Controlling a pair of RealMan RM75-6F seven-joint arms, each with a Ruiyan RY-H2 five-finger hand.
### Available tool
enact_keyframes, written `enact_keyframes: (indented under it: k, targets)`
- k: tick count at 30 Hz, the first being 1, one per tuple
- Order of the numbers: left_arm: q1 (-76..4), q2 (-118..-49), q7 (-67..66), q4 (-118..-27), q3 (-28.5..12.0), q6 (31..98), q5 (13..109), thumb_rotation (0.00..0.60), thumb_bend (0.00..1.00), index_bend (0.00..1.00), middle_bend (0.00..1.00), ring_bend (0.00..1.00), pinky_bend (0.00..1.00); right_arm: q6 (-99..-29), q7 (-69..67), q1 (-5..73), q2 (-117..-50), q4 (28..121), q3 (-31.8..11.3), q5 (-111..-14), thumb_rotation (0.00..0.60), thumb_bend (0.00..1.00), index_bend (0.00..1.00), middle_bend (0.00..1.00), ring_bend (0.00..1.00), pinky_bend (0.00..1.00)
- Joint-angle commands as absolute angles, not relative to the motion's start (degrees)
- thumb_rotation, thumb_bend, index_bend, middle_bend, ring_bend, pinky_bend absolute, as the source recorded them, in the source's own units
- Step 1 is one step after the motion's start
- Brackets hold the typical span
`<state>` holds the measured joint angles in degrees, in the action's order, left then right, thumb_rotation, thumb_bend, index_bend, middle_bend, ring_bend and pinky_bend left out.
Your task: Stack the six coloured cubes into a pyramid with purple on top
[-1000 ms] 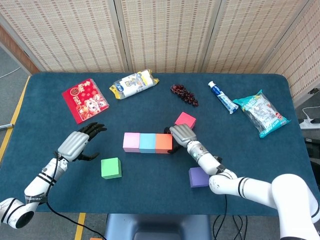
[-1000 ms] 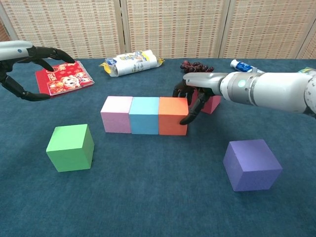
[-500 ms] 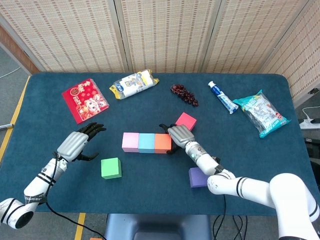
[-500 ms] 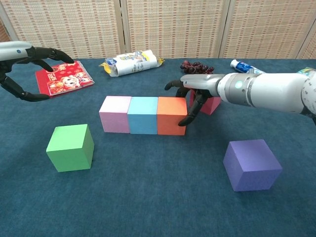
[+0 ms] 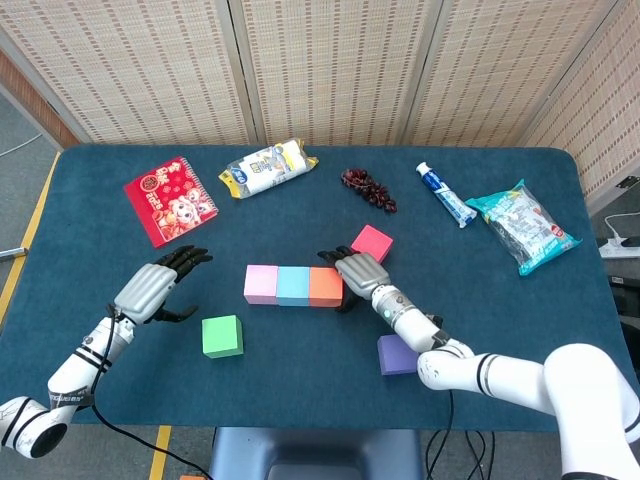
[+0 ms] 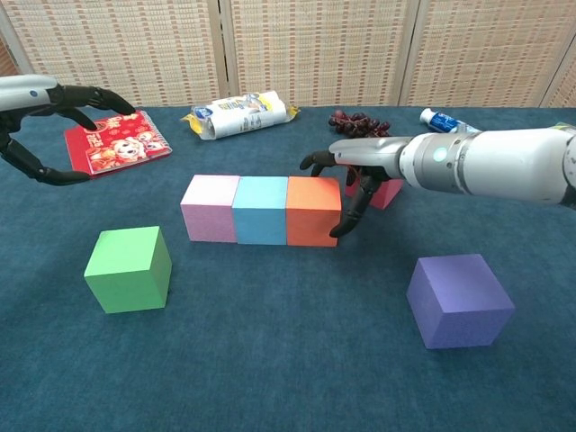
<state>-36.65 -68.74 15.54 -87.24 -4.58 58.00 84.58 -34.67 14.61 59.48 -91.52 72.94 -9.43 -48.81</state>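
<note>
On the blue table (image 5: 480,300) I had a row of three touching cubes: pink cube (image 6: 211,208), light blue cube (image 6: 262,210), orange cube (image 6: 312,211). My right hand (image 6: 353,175) sat at the orange cube's 3 o'clock end, fingers spread and curled down, fingertips (image 6: 338,230) against its side, holding nothing. The purple cube (image 6: 459,300) lay at the hand's 5 o'clock, well apart; the red cube (image 5: 371,243) just behind it at 12. The green cube (image 6: 129,268) sat alone at the row's 8 o'clock. My left hand (image 5: 155,289) hovered open near it.
</note>
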Motion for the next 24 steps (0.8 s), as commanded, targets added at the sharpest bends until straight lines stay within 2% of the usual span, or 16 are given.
enact_keyframes:
  k: [1,4,8,14,19,24]
  targets:
    - [-36.6,-68.5,15.3,-87.6,-4.6,58.2,84.7,0.600,0.31,0.12,0.07,0.02,0.17,-36.0,15.3,59.2,-88.8,76.7,-9.2,-50.4,0.600,0.15,0.00,0.07,0.01,0.16]
    - [-36.4,-68.2,14.7,-88.3,-4.6,58.5,84.7,0.600,0.32,0.12,0.07,0.02,0.17,-37.8,15.3,58.2,-85.3,81.5,-9.1,-52.3,0.600,0.13,0.00,0.06,0.00,0.11]
    - [-36.4,-67.9,14.0,-89.1,-4.8,58.6,84.3,0.600,0.32,0.12,0.07,0.02,0.17,-40.0,15.4,57.2,-81.1,86.0,-9.3,-54.0,0.600,0.13,0.00,0.06,0.00,0.11]
    - [-36.3,-67.8,13.1,-89.6,-4.8,58.3,83.7,0.600,0.32,0.12,0.07,0.02,0.17,-41.1,15.3,56.3,-77.9,87.5,-9.1,-54.7,0.600,0.13,0.00,0.06,0.00,0.11]
    - [-36.3,-67.8,12.8,-89.9,-4.8,58.1,83.5,0.600,0.32,0.12,0.07,0.02,0.17,-42.7,17.6,56.3,-79.0,83.9,-8.2,-54.6,0.600,0.13,0.00,0.06,0.00,0.09]
    - [-36.2,-67.8,12.8,-90.0,-5.0,58.1,83.1,0.600,0.32,0.12,0.07,0.01,0.17,-42.0,20.8,57.8,-83.3,78.1,-7.8,-51.7,0.600,0.13,0.00,0.02,0.00,0.02]
